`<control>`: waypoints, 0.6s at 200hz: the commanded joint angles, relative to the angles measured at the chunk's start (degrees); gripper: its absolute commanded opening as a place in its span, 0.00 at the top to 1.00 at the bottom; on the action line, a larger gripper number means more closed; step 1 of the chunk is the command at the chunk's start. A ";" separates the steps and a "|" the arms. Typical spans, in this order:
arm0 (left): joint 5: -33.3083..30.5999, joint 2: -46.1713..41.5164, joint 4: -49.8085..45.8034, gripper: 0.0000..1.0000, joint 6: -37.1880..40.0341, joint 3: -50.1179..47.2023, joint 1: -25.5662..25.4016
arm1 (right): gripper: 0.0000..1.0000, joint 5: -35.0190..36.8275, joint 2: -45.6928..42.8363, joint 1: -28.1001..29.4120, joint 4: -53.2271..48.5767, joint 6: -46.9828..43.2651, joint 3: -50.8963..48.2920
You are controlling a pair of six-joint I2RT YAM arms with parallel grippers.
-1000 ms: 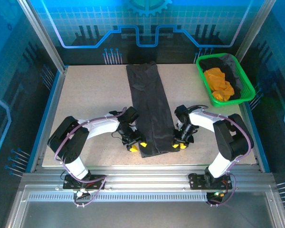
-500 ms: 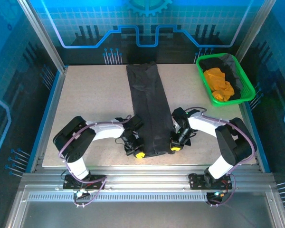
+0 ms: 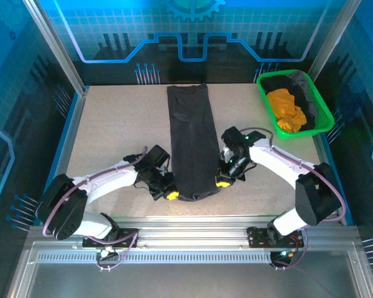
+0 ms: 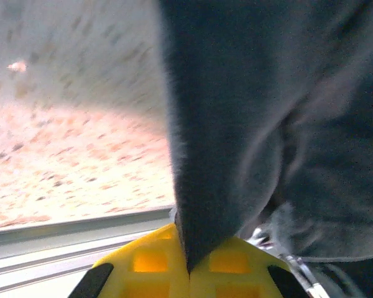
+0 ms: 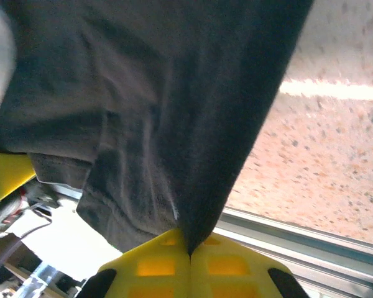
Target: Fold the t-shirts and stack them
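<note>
1. Top external view: the long black t-shirt (image 3: pixel 189 136) lies folded into a narrow strip down the middle of the table (image 3: pixel 112 136).
2. The left gripper (image 3: pixel 170 194) and right gripper (image 3: pixel 222 182) each pinch a near corner, jaws pressed together on cloth.
3. Risk: uneven pulling could twist the strip, or a thin pinch could slip loose.

open table (image 3: pixel 112 136) flanks the black t-shirt (image 3: pixel 191 136); the green basket (image 3: pixel 268 104) blocks the far right corner.

Charcoal tee (image 4: pixel 248 124) cut off at top edge; table (image 4: pixel 68 81) blurred; dark tee (image 3: pixel 285 82) partly under orange tee (image 3: pixel 289 110).
</note>
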 commanded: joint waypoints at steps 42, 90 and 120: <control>-2.54 7.89 8.82 1.00 -0.95 16.16 12.41 | 1.00 3.93 12.98 -6.97 -1.49 2.48 20.64; -1.85 23.21 9.63 1.00 3.90 29.52 18.38 | 1.00 6.61 30.00 -10.34 -2.22 1.61 40.32; -0.87 29.63 10.42 1.00 4.83 35.26 20.63 | 1.00 6.64 37.84 -11.74 -2.44 2.17 49.37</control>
